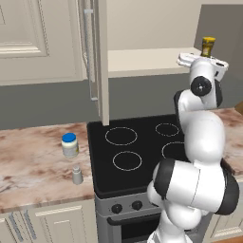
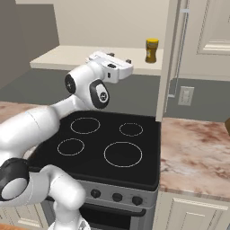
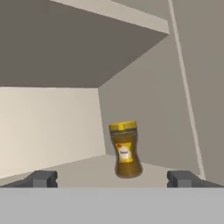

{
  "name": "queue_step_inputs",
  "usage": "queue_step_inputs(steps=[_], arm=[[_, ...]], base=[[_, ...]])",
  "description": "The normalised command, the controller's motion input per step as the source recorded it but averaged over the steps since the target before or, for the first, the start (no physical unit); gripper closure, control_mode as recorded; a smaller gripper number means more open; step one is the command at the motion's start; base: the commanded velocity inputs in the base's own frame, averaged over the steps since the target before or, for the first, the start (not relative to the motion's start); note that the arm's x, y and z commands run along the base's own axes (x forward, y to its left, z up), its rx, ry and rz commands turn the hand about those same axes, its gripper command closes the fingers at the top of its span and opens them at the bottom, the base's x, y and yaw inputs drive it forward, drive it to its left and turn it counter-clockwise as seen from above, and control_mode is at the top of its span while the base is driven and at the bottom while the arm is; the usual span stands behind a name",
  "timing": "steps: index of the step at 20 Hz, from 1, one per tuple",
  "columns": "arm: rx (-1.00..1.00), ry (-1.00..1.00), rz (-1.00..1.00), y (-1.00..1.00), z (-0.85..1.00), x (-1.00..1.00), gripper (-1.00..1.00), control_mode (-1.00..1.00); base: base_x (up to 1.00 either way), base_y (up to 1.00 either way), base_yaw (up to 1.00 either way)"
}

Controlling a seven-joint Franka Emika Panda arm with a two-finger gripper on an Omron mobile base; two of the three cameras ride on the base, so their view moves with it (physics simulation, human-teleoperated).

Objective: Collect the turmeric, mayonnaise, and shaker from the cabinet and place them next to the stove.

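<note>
the two dark fingers of the white arm's gripper [image 3: 112, 179] stand wide apart with nothing between them, aimed into the open cream wall cabinet [image 2: 72, 56] at the small yellow-orange turmeric jar [image 3: 125, 150], which stands upright and alone toward the front right corner of the beige shelf board, well short of the fingertips. the main risk, as i judge it, is the reach: the jar is narrow-waisted and top-heavy looking, so if the fingers come in off-centre or one pad touches first, it could tip or get shoved against the rear wall instead of being caught. a hand held too low could also catch the front edge of the shelf, and the open panelled door [image 1: 100, 61] with its long metal bar handle hangs just beside the arm's path, so a wide swing on the way out could clip it. below, the squat white mayonnaise jar with the bright blue lid [image 1: 70, 144] and the slim grey-silver shaker [image 1: 77, 175] already stand near each other on the pink-veined marble counter [image 1: 33, 166], just beside the black glass stove [image 1: 137, 152] with its four white rings, so a careless set-down there could knock either over. grey wall backs the counter; cream cupboards sit beneath.
</note>
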Motion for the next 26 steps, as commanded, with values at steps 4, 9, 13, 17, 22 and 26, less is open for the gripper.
queue_step_inputs(steps=[4, 9, 13, 17, 22, 26], arm=[[0.00, 0.28, 0.00, 0.00, 0.25, 0.14, -1.00, -1.00], [0.00, 0.17, 0.00, 0.00, 0.10, 0.11, -1.00, -1.00], [0.01, 0.00, 0.00, -0.03, 0.00, 0.01, -1.00, -1.00], [0.06, 0.07, 0.00, -0.13, 0.01, 0.18, -1.00, -1.00], [0.09, 0.11, 0.00, -0.16, 0.06, 0.25, -1.00, -1.00], [0.10, 0.14, 0.00, -0.16, 0.15, 0.32, -1.00, -1.00]], base=[[0.00, 0.00, 0.00], [0.00, 0.00, 0.00], [0.00, 0.00, 0.00], [0.00, 0.00, 0.00], [0.00, 0.00, 0.00], [0.00, 0.00, 0.00]])
